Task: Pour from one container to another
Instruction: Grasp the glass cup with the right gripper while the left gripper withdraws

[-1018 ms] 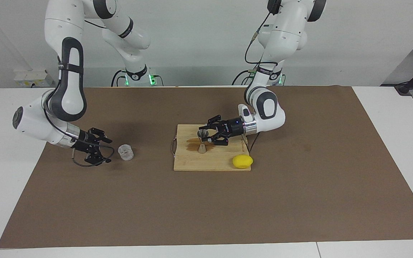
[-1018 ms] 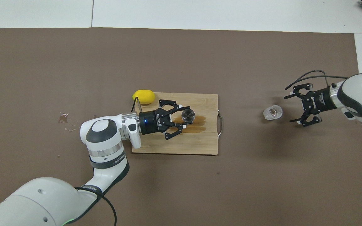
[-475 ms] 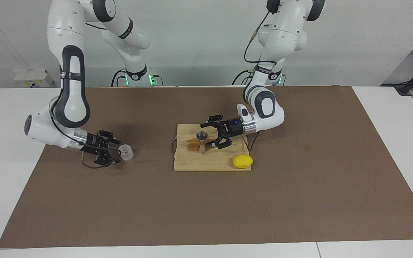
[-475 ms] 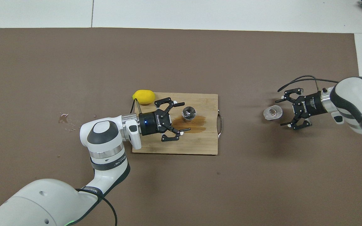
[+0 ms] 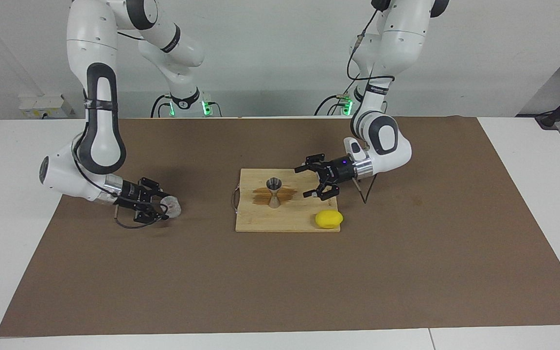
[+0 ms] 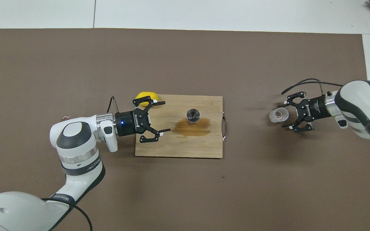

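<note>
**Right gripper at the clear cup, jigger standing free on the board**

Taken across the facing view from the right arm's end of the table, the right gripper (image 5: pixel 159 208) is found low over the brown mat (image 5: pixel 280 272), its fingers spread to either side of the clear cup (image 5: pixel 172 206). The cup stands on the mat, well apart from the cutting board (image 5: pixel 287 221); whether the fingers already touch it cannot be told. In the overhead view the right gripper (image 6: pixel 287 115) is seen open, with the cup (image 6: pixel 278 115) at its fingertips.

Near the middle of the table the wooden board lies flat, and the metal jigger (image 5: pixel 274 191) stands upright on it, on a dark wet stain (image 5: pixel 266 194). From above, the jigger (image 6: pixel 193 116) is seen at the stain's (image 6: pixel 191 127) edge farther from the robots.

Toward the left arm's end, the left gripper (image 5: pixel 318 183) is held wide open and empty over the board's edge, apart from the jigger. A yellow lemon (image 5: pixel 329 219) rests at the board's corner, farther from the robots.
</note>
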Controlling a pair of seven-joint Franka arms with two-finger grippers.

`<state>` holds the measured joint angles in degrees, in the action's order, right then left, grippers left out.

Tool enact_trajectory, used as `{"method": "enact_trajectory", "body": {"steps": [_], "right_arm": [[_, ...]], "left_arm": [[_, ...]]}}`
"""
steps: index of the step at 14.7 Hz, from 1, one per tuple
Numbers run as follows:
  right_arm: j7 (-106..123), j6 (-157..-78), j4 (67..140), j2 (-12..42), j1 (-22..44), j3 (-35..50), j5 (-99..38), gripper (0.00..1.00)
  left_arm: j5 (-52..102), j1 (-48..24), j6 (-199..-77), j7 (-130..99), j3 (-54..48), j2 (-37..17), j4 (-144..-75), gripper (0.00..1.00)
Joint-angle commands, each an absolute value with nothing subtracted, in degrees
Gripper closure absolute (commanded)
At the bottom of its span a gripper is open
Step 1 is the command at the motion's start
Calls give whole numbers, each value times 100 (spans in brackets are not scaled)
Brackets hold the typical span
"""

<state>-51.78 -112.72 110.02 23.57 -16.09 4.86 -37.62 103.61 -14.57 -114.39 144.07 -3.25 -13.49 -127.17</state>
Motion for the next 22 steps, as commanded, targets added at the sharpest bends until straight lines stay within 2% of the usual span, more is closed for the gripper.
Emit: {"method": "enact_trajectory", "body": {"steps": [1, 5, 9, 11, 15, 16, 22], "right_arm": [[-4992, -11399, 11224, 2188, -1635, 519, -3964, 20], [-4992, -11408, 11241, 2180, -1635, 527, -4131, 20], [-4992, -11408, 11312, 2145, -1635, 527, -4210, 28], [-5010, -11400, 11312, 2145, -1635, 527, -4341, 43], [-5115, -11347, 11259, 2049, -1635, 527, -4421, 92], [-5176, -11373, 11259, 1952, -1600, 536, -4421, 100], [-6493, -11653, 11197, 1380, -617, 510, -4316, 100]], "left_arm": [[9663, -1065, -11180, 14213, -325, -941, -12990, 0], [8205, -275, -10698, 13660, -308, -607, -12920, 0], [6657, 613, -9977, 13087, -299, -370, -12718, 0], [5718, 1035, -9643, 12956, -299, -369, -12298, 0], [3993, 1643, -8878, 12683, -299, -387, -11182, 0], [3747, 1739, -8703, 12683, -299, -361, -10988, 0], [2419, 1811, -7964, 12674, -185, -316, -9802, 0]]}}
